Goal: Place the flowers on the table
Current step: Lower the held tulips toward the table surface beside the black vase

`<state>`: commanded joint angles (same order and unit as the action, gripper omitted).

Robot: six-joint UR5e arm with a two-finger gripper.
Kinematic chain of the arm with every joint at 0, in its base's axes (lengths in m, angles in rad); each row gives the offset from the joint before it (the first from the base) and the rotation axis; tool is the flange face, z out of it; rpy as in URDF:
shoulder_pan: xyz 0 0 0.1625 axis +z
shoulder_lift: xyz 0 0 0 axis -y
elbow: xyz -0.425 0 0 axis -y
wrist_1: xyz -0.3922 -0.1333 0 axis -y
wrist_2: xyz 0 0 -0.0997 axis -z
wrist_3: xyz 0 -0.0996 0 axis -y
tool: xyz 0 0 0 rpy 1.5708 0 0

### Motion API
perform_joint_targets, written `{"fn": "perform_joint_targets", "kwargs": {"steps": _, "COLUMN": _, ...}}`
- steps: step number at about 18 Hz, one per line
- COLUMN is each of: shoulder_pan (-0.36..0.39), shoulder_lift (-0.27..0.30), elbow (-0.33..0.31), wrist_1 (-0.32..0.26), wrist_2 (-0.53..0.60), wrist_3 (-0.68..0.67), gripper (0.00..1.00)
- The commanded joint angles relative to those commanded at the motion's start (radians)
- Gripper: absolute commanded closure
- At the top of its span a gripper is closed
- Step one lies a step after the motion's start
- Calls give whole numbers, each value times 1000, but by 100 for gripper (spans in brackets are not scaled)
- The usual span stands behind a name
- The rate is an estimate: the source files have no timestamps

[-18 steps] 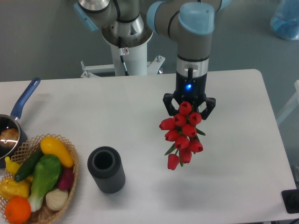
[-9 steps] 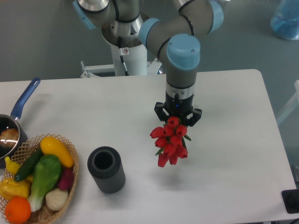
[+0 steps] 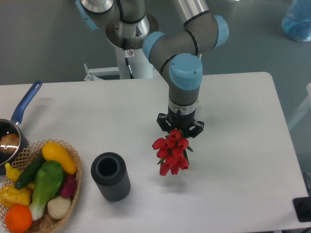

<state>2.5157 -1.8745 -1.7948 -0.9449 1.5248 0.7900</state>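
White table (image 3: 243, 121) with grey floor behind. Gripper (image 3: 179, 127) has come down and shifted left over the last second, toward table middle, so the set-down looks close. Fingers clamped on the flowers (image 3: 170, 151), which hang buds-down just above the surface, right of the dark cylinder (image 3: 111, 176). Tight red tulip cluster, little green showing, stems hidden in the jaws. Wicker basket (image 3: 73, 187) far left.

fingers (image 3: 180, 129) clamped on flowers (image 3: 170, 151), buds hanging over table (image 3: 243, 145); dark cylinder (image 3: 111, 176) upright nearby.
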Motion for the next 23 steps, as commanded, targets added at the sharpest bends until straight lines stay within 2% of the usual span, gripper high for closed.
{"fn": "perform_joint_targets", "kwargs": {"steps": 6, "shoulder_pan": -11, "shoulder_lift": -25, "elbow": 2, "wrist_1": 2, "wrist_2": 37, "wrist_3": 2, "gripper": 55}}
{"fn": "perform_joint_targets", "kwargs": {"steps": 23, "shoulder_pan": -3, "shoulder_lift": -120, "elbow": 12, "wrist_1": 29, "wrist_2": 11, "wrist_3": -8, "gripper": 51}}
